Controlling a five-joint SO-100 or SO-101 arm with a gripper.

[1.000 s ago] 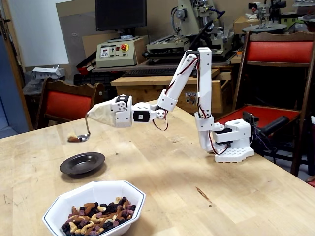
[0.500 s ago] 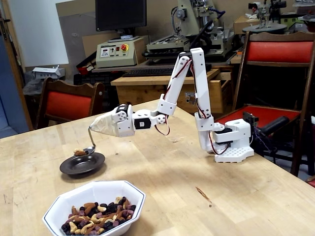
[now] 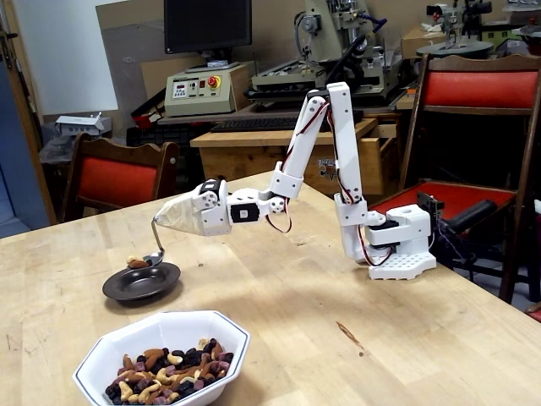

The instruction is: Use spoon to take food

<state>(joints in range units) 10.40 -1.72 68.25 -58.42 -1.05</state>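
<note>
the white fingers [image 3: 166,218], closed on the taped top of the shiny silver metal spoon [image 3: 155,247], hang its handle downward so the nut-laden bowl hovers just above the dark round saucer [image 3: 141,282], ready to tip.

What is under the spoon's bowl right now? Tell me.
A small dark plate sits right under the loaded spoon, on the table. The spoon blocks the plate's far side. The visible part looks empty.
</note>
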